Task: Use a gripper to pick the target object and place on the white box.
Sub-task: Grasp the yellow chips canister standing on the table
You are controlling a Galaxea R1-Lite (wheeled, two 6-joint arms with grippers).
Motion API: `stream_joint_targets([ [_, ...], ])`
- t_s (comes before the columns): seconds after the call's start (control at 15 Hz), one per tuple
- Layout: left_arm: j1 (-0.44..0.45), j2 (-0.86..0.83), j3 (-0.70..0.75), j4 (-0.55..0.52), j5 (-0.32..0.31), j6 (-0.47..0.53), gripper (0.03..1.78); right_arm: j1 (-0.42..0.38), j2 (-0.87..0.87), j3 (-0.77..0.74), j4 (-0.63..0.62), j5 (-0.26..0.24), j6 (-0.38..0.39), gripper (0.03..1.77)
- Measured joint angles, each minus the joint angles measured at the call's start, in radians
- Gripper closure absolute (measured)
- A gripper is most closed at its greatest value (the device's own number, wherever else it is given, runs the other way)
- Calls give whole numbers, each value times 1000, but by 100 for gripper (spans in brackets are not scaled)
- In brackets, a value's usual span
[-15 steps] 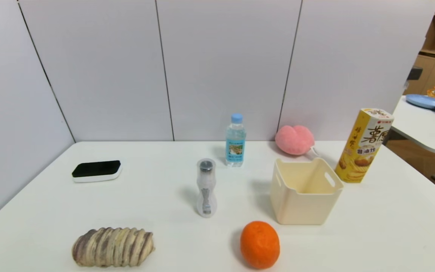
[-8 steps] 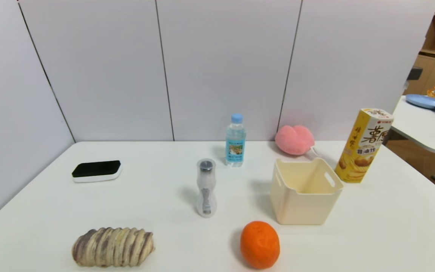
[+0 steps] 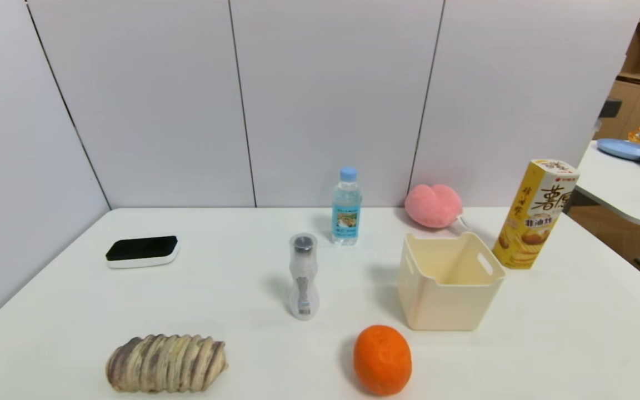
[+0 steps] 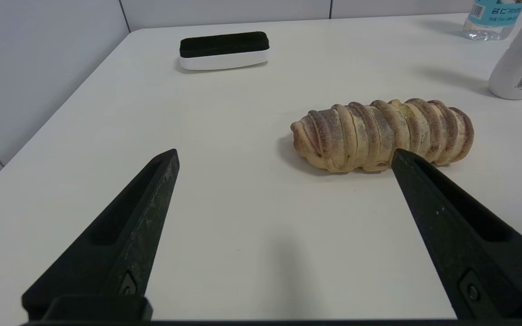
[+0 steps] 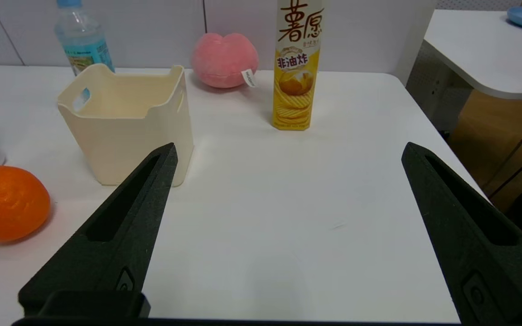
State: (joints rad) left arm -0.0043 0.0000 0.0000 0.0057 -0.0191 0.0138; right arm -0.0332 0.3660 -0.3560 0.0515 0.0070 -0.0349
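A white table (image 3: 253, 344) seen from the robot's head, with clock directions taken from the middle of that view. The target object, a tall yellow and white chip carton (image 3: 531, 222), stands upright at about three o'clock, on the table's right side. The white box, an open cream bin (image 3: 448, 305), sits at about four o'clock, nearer the robot than the carton, and looks empty. A pink plush (image 3: 434, 206) lies behind the bin, at about three o'clock; an orange fruit (image 3: 382, 360) rests at about five o'clock; a ridged bread-like roll (image 3: 165, 364) lies at about seven o'clock

The right gripper (image 5: 289, 145) is released, its fingers spread wide with nothing between them, and the carton stands beyond it, untouched. The left gripper (image 4: 285, 151) is also wide apart and empty, parked over the table on the robot's left, short of the roll

The task seems to be at its start, before the reach. The next move likely calls for the right arm to go forward to the carton, keeping clear of the bin, and close around its sides; a high bump could tip so tall a carton
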Motion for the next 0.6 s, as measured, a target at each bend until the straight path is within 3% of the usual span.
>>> stream_joint_targets([
  [0.6, 0, 0, 0, 0, 0, 0, 12, -51, 227, -112, -16, 1, -5, 9],
])
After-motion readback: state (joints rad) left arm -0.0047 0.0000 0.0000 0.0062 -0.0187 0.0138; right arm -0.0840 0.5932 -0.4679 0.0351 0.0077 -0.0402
